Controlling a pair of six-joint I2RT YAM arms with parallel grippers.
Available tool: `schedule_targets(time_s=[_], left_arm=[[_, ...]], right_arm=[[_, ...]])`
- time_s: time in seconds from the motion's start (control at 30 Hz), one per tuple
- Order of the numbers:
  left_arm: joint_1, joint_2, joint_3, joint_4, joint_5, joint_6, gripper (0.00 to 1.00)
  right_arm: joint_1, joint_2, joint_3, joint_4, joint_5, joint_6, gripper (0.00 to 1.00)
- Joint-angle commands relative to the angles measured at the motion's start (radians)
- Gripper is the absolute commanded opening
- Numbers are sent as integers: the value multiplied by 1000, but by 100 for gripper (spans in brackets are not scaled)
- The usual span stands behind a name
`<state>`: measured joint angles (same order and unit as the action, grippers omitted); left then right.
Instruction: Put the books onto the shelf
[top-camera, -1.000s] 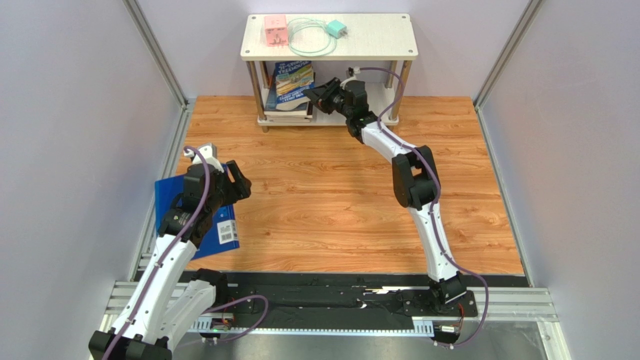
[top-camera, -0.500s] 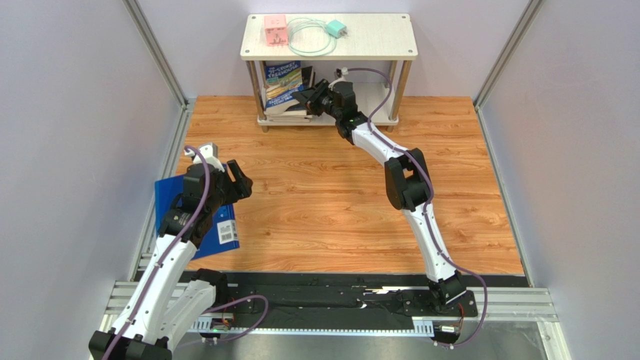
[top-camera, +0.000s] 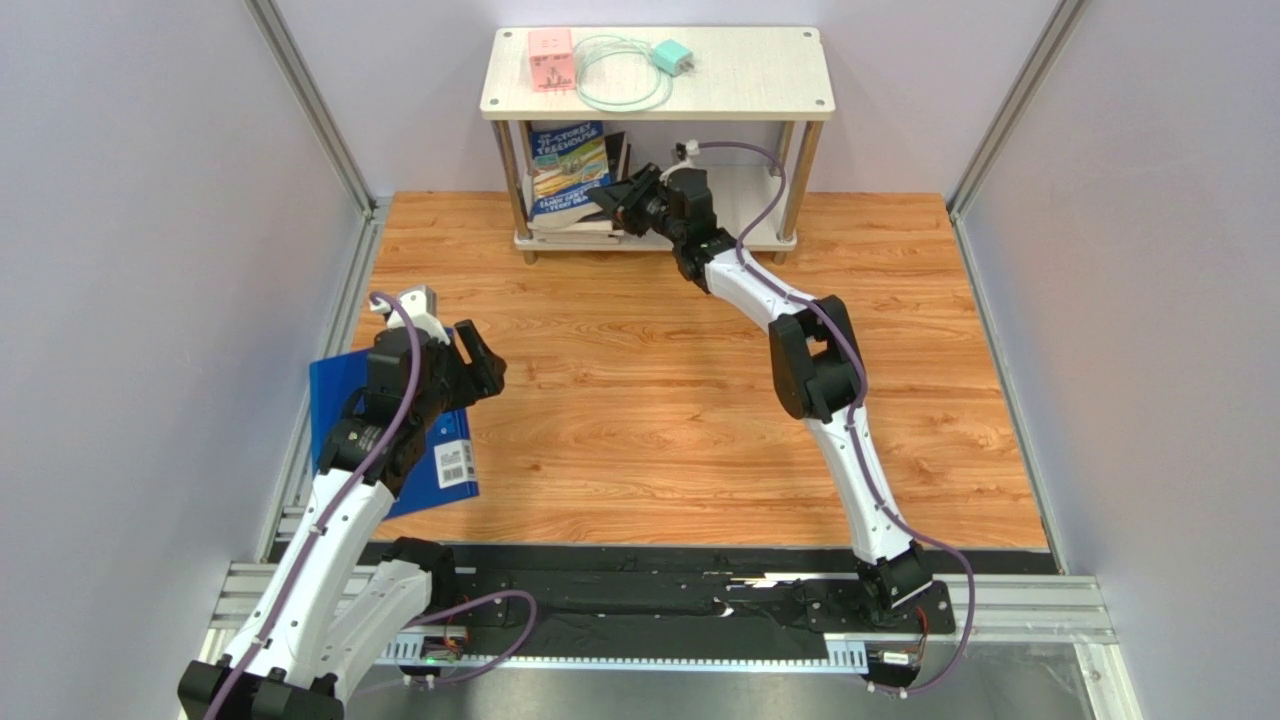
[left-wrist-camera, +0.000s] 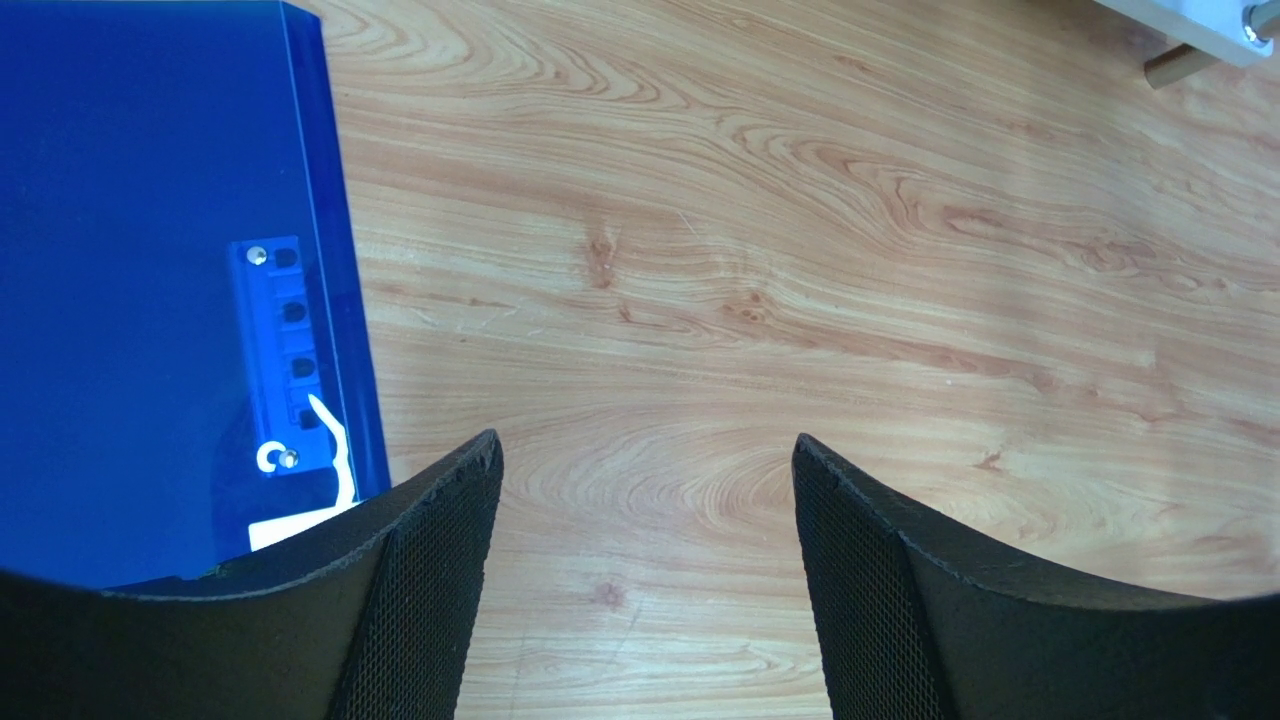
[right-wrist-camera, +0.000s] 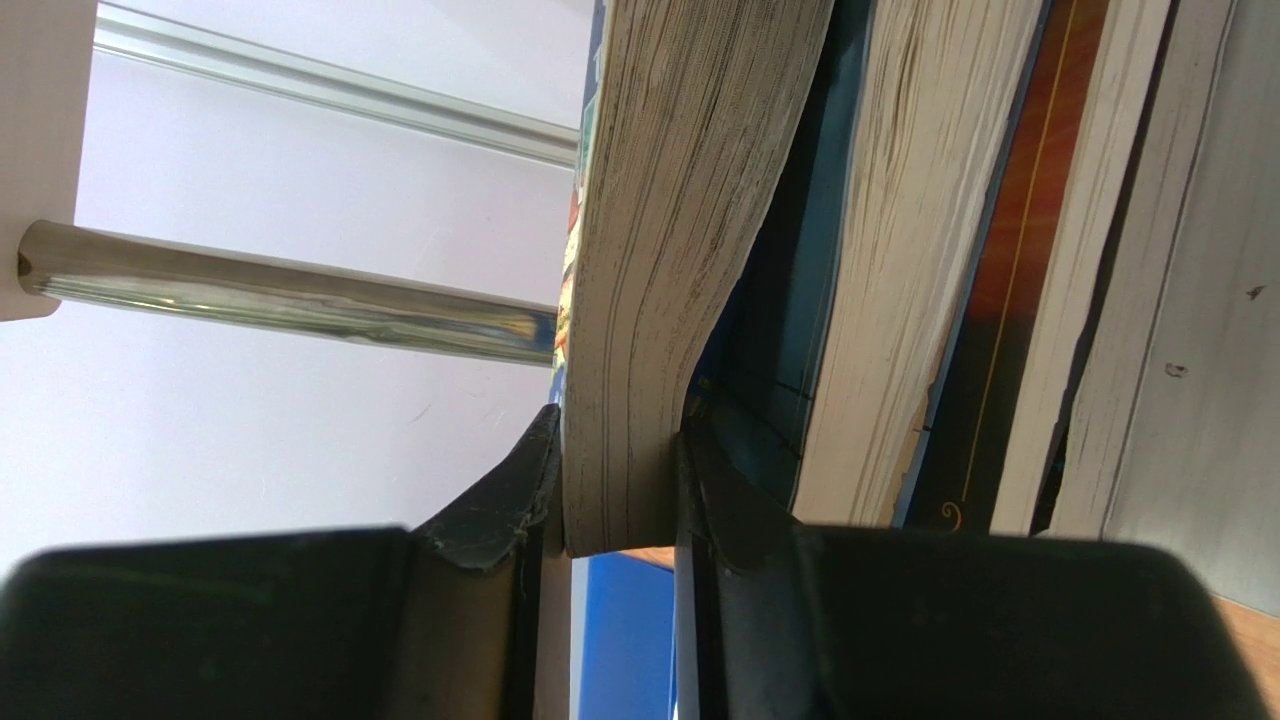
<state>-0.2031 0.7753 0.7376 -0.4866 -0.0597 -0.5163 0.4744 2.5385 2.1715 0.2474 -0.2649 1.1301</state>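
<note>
Fingers (right-wrist-camera: 519, 503) of the right gripper (right-wrist-camera: 619, 525) pinch the page edge of a thick, bright-covered paperback book (right-wrist-camera: 676, 225), which stands tilted on the lower board of the pale wood-grain two-tier shelf (top-camera: 751, 75). Other paperbacks (right-wrist-camera: 917, 225) press against it just right of those fingers, and a shiny silver metal post (right-wrist-camera: 286, 293) lies to their left. The left gripper (left-wrist-camera: 646, 585) holds its fingers wide apart with nothing between them, above the wood-grain tabletop (left-wrist-camera: 902, 225). A glossy blue flat book (left-wrist-camera: 150, 270) lies just left of them.

I see lab robot cell, not home: plain pale panel walls (top-camera: 135, 225) left, right, far; aluminium frame posts (top-camera: 311, 108) in far corners; wood-print table (top-camera: 631, 405); slotted metal rail (top-camera: 1037, 603) at near edge, arm bases (top-camera: 902, 578) bolted on.
</note>
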Motion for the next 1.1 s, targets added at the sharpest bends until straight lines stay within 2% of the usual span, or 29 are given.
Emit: schedule_targets(time_s=[0.0,0.53,0.8,0.93,1.07], left_arm=[[-1,-11,-6,29,14,15,76],[-1,10,-4,36,21,19,75],[-1,5,-4,39,24,21,75],[-1,12,-6,42,27,21,75],[-1,16,-6,48,44,25,75]], right_arm=[[-10,-60,-13,110,84,-6,2],[-17,-116,-130,170,130,-1,0],[-17,-67,-21,135,119,-6,1],[-17,-8,72,87,84,0,9],[-13,22,109,44,81,-7,22]])
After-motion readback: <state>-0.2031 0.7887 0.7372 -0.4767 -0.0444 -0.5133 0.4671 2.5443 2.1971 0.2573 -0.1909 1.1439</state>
